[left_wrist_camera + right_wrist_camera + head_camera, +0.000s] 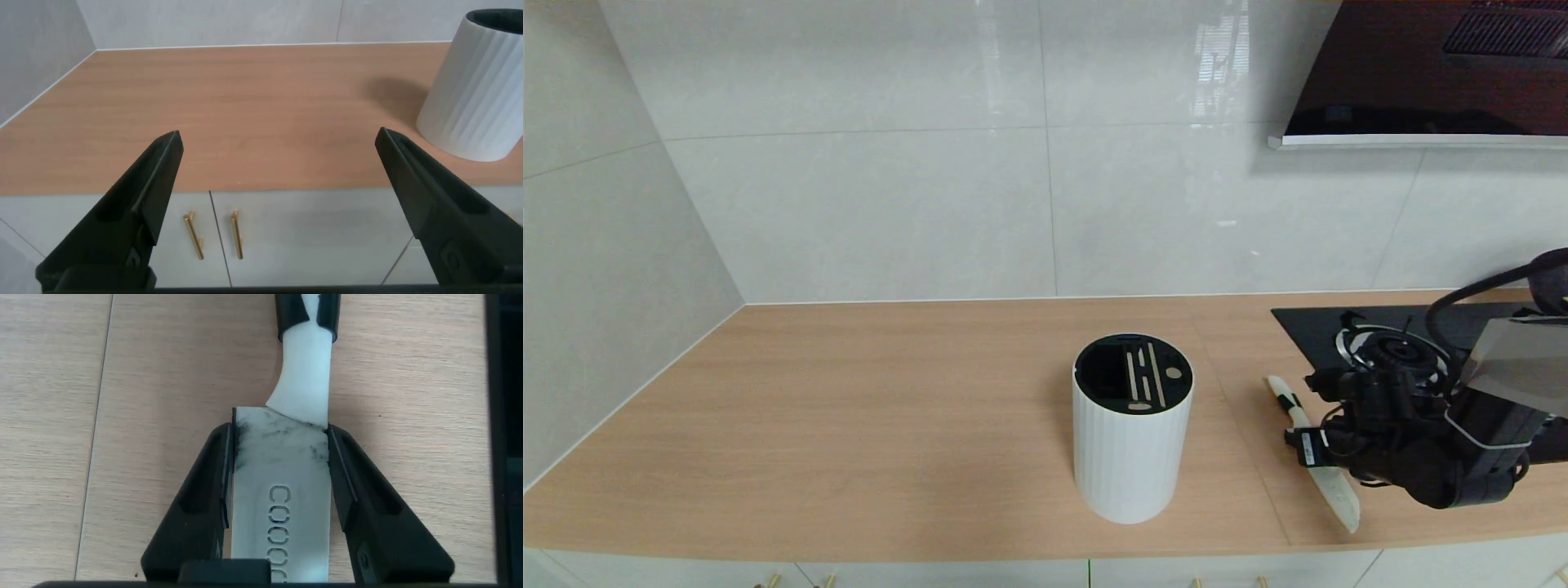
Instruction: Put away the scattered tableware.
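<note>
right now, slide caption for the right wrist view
Right claw closed on the white knife lying on the wooden counter.

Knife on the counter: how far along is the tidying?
Done: nothing that I can see. In hand: the right fingers clamp the white knife, which lies on the counter. To do: lifting it into the slotted holder.

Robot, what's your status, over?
Left gripper open, empty. Right gripper shut on knife blade, on counter. Nothing between it and holder.
</note>
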### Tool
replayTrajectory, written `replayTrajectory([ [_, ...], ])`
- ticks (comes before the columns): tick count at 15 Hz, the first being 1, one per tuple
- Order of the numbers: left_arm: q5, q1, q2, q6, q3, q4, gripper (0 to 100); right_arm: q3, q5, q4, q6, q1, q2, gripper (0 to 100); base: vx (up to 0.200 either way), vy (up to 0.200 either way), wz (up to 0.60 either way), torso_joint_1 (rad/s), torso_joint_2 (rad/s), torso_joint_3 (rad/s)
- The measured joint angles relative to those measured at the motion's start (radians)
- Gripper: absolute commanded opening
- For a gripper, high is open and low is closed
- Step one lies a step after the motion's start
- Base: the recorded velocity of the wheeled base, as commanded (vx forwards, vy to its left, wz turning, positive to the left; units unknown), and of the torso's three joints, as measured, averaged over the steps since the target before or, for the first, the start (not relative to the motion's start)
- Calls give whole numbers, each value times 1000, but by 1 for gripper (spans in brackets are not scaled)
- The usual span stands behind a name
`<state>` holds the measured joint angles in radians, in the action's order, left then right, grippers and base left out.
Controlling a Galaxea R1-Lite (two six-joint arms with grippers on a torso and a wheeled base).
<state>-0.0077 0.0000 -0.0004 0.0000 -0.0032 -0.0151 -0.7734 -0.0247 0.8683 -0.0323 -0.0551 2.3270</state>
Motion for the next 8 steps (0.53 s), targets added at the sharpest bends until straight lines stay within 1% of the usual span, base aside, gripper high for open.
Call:
replayTrajectory([
  [3,-1,0,0,6,0,0,100,17,-5,42,17,0,-39,0,0,0,0,0,0,0],
  [6,-1,0,0,3,1,0,100,47,-4,57,18,-1,-135,0,0,0,0,0,0,0],
  [8,-4,0,0,8,1,1,100,73,-3,58,15,-12,-215,0,0,0,0,0,0,0],
])
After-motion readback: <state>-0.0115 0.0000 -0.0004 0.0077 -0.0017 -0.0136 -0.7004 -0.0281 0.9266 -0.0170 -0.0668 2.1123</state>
